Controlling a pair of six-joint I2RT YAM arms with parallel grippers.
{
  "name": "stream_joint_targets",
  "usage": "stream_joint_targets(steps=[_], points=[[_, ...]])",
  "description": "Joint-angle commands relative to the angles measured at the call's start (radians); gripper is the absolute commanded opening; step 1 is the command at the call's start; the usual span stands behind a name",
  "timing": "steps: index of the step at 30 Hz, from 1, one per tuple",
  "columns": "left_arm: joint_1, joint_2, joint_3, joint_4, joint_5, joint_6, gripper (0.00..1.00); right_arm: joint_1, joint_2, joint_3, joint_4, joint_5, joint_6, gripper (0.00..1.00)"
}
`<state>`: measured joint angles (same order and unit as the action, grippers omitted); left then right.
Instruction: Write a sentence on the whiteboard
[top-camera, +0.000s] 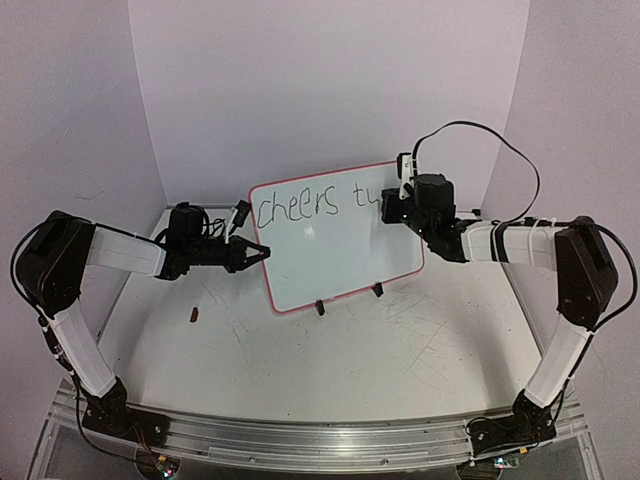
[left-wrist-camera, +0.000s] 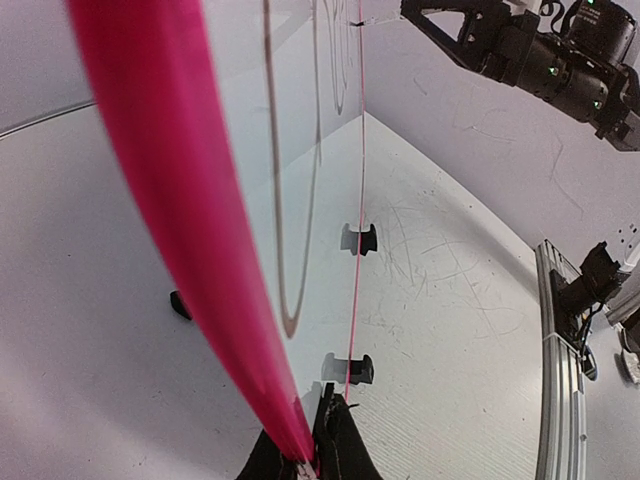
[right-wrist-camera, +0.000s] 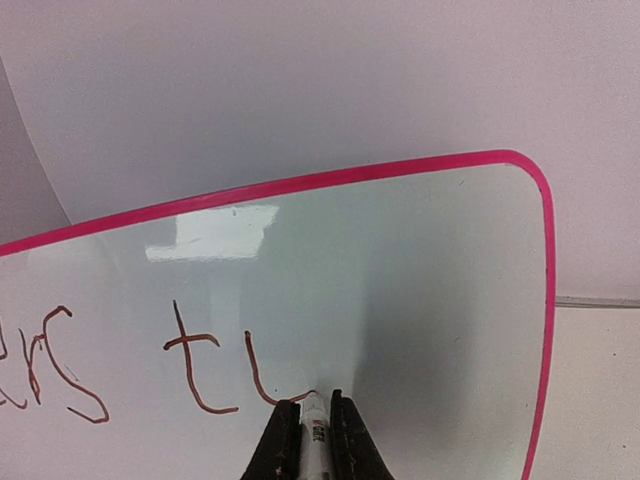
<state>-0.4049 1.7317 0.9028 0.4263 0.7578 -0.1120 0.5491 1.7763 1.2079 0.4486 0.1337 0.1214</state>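
Observation:
The whiteboard (top-camera: 340, 255) stands tilted on two black clip feet (top-camera: 319, 308) at the table's middle; its red-pink rim (left-wrist-camera: 170, 190) runs close past the left wrist camera. The sentence (top-camera: 300, 206) reads "cheers t" plus a curved stroke along the top. My left gripper (top-camera: 256, 252) is shut on the board's left edge, fingers either side of the rim (left-wrist-camera: 305, 432). My right gripper (top-camera: 400, 197) is shut on a white marker (right-wrist-camera: 316, 432). The marker's tip touches the board at the end of the curved stroke (right-wrist-camera: 265, 385), right of the "t" (right-wrist-camera: 195, 360).
A small dark piece (top-camera: 195, 315) lies on the table left of the board. White walls enclose the back and sides. The scuffed tabletop (top-camera: 400, 350) lies before the board. A metal rail (top-camera: 300, 440) runs along the near edge.

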Motion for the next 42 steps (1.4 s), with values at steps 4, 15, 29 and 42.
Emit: stream_joint_targets(steps=[4, 15, 29, 42], points=[[0.012, -0.014, 0.029, 0.004, -0.118, 0.11, 0.0, -0.005, -0.019, 0.052, 0.04, 0.013, -0.014, 0.0], [0.012, -0.012, 0.031, 0.0, -0.114, 0.11, 0.0, -0.005, 0.018, 0.106, 0.045, -0.007, -0.011, 0.0], [0.012, -0.013, 0.031, -0.003, -0.114, 0.11, 0.0, -0.001, 0.04, 0.113, 0.029, -0.086, 0.012, 0.0], [0.012, -0.015, 0.034, -0.004, -0.112, 0.11, 0.0, 0.006, 0.033, 0.097, 0.018, -0.052, 0.028, 0.0]])
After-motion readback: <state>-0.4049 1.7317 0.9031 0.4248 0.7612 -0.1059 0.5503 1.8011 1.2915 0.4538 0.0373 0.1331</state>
